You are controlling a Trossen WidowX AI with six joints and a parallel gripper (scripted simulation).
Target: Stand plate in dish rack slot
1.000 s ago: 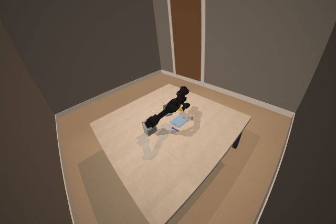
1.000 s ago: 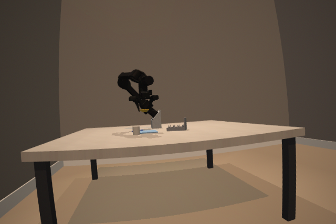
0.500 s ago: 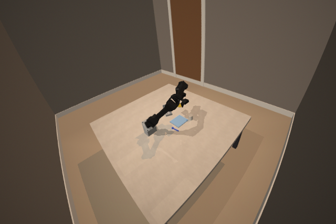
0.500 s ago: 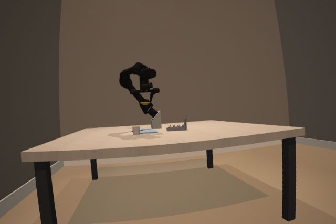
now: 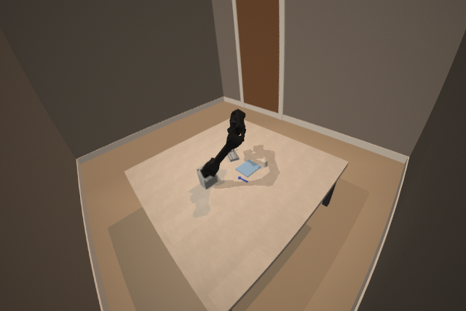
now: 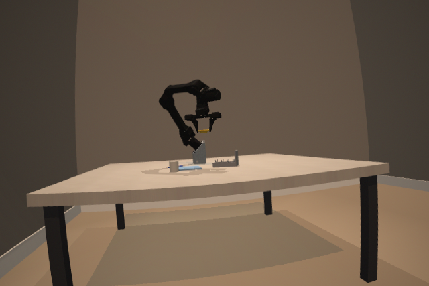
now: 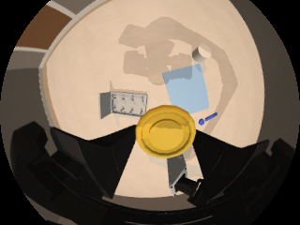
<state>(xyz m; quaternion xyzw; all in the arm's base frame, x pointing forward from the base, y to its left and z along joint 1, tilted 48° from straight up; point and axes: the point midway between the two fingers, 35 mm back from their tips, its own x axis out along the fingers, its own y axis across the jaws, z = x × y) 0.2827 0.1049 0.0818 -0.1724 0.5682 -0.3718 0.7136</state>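
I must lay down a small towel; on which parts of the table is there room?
Room: between the blue cloth and the door-side edge, beyond the cup. Crowded: cloth, cup, blue utensil.

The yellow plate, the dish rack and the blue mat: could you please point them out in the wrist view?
Yellow plate (image 7: 166, 136): wrist view, centre.
Dish rack (image 7: 105, 105): wrist view, end panel.
Blue mat (image 7: 188, 92): wrist view, middle.
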